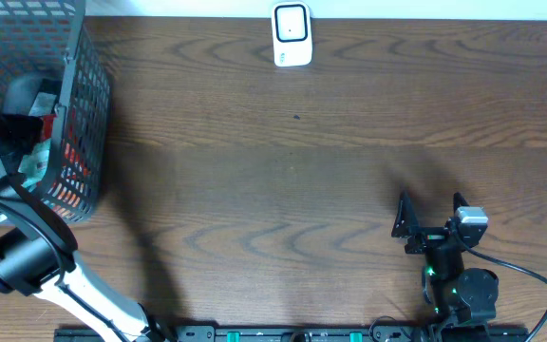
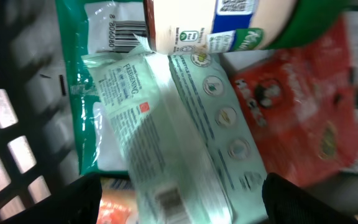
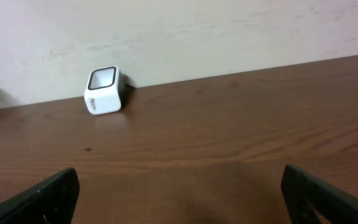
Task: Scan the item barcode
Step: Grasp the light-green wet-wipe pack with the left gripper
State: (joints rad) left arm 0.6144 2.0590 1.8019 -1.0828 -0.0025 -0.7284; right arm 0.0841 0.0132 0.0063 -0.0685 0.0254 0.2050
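Observation:
In the left wrist view my left gripper (image 2: 182,205) is open inside the grey plastic basket (image 1: 84,104). Its fingers stand on either side of a pale green packet (image 2: 185,137), and a blurred barcode (image 2: 168,200) on that packet lies between them. I cannot tell whether the fingers touch it. Round the packet lie a darker green pouch (image 2: 82,81) with its own barcode, a white jar with a green lid (image 2: 229,22) and a red packet (image 2: 303,112). The white scanner (image 1: 291,36) stands at the table's far edge. My right gripper (image 1: 432,214) is open and holds nothing, well above the wood near the front right.
The basket sits at the table's far left corner, and my left arm (image 1: 27,252) reaches into it from the front. The right wrist view faces the scanner (image 3: 103,90) across bare brown wood, with a pale wall behind it.

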